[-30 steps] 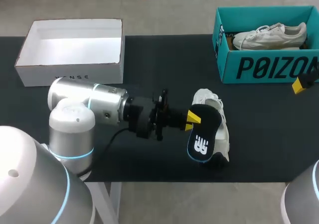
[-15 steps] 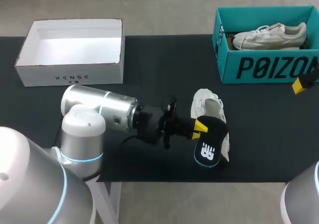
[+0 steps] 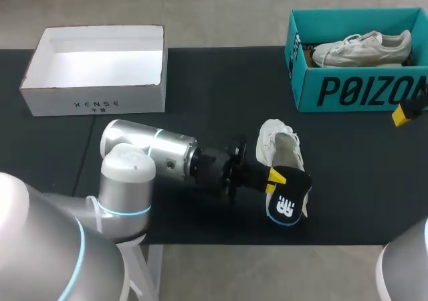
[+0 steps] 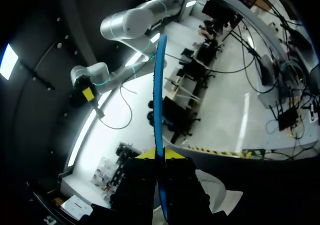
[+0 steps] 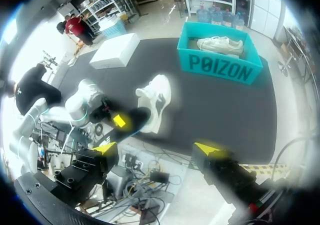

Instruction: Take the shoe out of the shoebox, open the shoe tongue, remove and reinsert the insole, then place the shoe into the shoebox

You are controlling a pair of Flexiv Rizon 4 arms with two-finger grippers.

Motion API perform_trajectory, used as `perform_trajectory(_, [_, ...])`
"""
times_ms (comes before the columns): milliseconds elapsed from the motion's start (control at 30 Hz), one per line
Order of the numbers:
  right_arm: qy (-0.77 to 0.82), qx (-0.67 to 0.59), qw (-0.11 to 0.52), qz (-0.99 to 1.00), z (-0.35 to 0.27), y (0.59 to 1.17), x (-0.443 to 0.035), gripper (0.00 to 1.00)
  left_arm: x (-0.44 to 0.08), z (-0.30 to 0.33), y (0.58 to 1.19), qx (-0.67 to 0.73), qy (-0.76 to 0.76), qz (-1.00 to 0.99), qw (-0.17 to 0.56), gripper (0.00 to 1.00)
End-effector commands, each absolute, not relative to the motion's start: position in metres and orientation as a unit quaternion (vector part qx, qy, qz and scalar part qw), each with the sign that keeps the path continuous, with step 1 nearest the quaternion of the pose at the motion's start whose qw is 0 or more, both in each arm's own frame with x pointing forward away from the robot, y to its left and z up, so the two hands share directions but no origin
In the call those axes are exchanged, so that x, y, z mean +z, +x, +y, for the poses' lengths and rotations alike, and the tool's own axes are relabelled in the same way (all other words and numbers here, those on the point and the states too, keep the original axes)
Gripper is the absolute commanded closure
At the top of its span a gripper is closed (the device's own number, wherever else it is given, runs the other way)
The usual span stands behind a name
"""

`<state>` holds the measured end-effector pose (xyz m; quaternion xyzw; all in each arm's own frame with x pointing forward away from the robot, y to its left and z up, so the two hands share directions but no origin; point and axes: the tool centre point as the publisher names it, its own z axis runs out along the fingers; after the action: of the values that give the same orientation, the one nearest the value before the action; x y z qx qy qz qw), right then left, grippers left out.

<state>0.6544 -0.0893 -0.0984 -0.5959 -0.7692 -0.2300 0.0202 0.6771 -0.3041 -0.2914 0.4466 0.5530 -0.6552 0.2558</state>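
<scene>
A white shoe lies on the black table, near its front edge. My left gripper is shut on a black insole with a white logo, held roughly flat over the shoe's near end. In the left wrist view the insole shows edge-on as a thin blue strip clamped between the yellow tips of the left gripper. My right gripper stands open and holds nothing, high and off to the right of the shoe; one yellow fingertip shows at the head view's right edge.
A teal shoebox at the back right holds another white shoe. An open white box stands at the back left. My left arm lies across the table's front left.
My left arm has swung right and toward the front edge, carrying the insole from beside the shoe's middle down to its near end. The right gripper has stayed still.
</scene>
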Motion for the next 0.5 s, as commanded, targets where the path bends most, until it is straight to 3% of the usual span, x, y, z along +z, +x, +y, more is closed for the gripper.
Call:
perform_trajectory(33, [-0.596, -0.228, 0.022, -0.77, -0.089, 0.657, -0.099, 0.0, -0.299, -0.312, 0.682, -0.655, 0.447, 0.556, 0.25, 1.0])
perform_trajectory(500, [-0.596, -0.228, 0.022, -0.77, -0.089, 0.657, -0.099, 0.0, -0.316, -0.301, 0.708, -0.636, 0.442, 0.578, 0.256, 1.0])
